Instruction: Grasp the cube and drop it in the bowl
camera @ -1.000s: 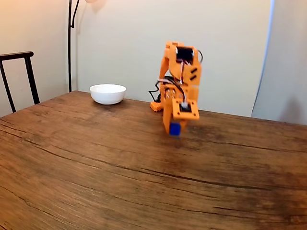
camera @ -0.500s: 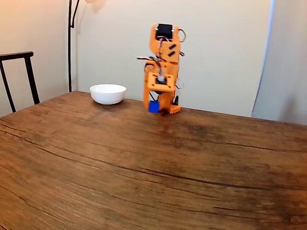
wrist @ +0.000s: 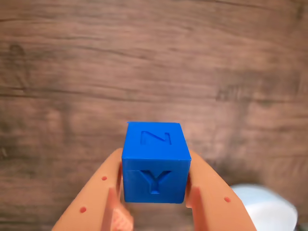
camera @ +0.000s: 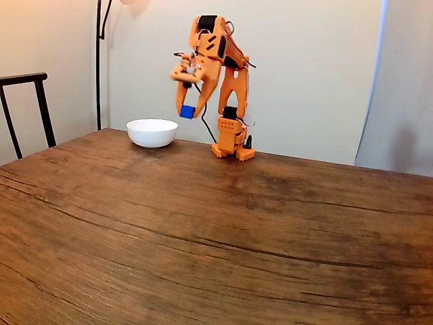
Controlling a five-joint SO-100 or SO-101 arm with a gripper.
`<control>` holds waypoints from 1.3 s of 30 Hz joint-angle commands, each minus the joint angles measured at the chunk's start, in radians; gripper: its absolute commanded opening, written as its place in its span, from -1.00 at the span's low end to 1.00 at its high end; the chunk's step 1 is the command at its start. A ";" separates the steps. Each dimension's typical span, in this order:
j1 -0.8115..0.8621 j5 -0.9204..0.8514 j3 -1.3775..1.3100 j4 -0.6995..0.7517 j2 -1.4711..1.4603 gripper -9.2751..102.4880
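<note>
Arm colour: we see an orange plastic arm (camera: 226, 74) throughout.
Motors: black blocks sit at its joints.
Cables: thin dark wires loop along the arm's upper links.
Base: an orange foot (camera: 232, 150) under the arm.
Fingers (wrist: 94, 199): two orange prongs, small red screw dots on their faces.

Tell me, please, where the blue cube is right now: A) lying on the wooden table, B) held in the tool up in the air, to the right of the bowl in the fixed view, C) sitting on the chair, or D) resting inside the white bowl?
B: the tool is shut on the cube, above the table and just right of the bowl.
</note>
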 commanded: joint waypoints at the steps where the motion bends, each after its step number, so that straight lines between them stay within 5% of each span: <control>1: 0.064 0.006 0.095 0.051 0.155 -0.68; 18: 0.666 0.135 0.640 -0.031 0.784 -0.68; 39: 1.236 0.190 1.103 -0.761 0.795 -0.68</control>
